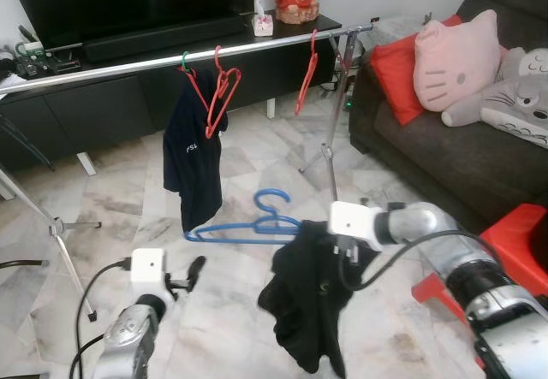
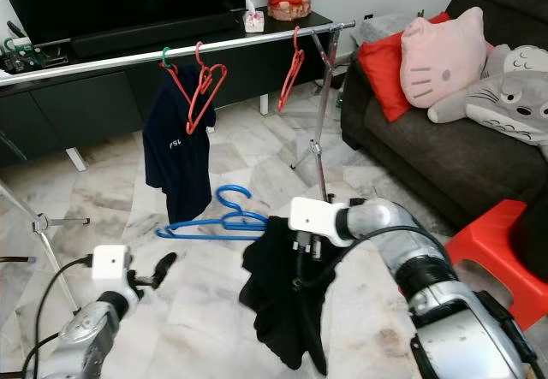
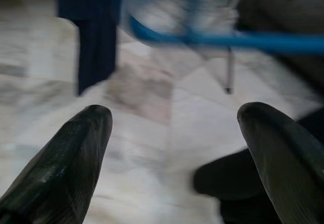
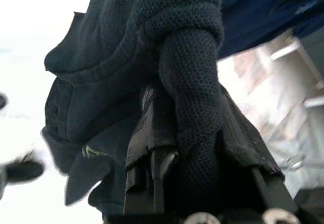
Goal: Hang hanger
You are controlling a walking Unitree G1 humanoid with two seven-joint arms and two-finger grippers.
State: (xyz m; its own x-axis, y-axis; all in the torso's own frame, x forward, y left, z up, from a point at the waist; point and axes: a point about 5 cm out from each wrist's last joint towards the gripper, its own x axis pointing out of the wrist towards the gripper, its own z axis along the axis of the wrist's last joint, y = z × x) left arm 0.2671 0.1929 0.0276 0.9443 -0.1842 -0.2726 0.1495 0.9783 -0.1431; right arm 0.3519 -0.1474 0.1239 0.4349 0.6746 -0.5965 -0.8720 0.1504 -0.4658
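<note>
1. My right gripper (image 1: 342, 251) is clamped on a black garment (image 1: 304, 306) carrying a blue hanger (image 1: 257, 223), held low, well below the rail (image 1: 128, 64).
2. My left gripper (image 3: 177, 148) hangs spread and empty.
3. Carrying step; next I must get the garment's other shoulder onto the bare end of the hanger.

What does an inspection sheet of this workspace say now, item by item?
Surface: marble floor.
Job's things: blue hanger carrying a black garment; clothes rail with a navy shirt and red hangers.
Clutter: red stool, cushions and plush toys on the sofa.
Grippers: right gripper shut on the black garment; left gripper open, low, holding nothing.
Cables: black cable by the left arm.
Surroundings: TV cabinet, dark sofa.
</note>
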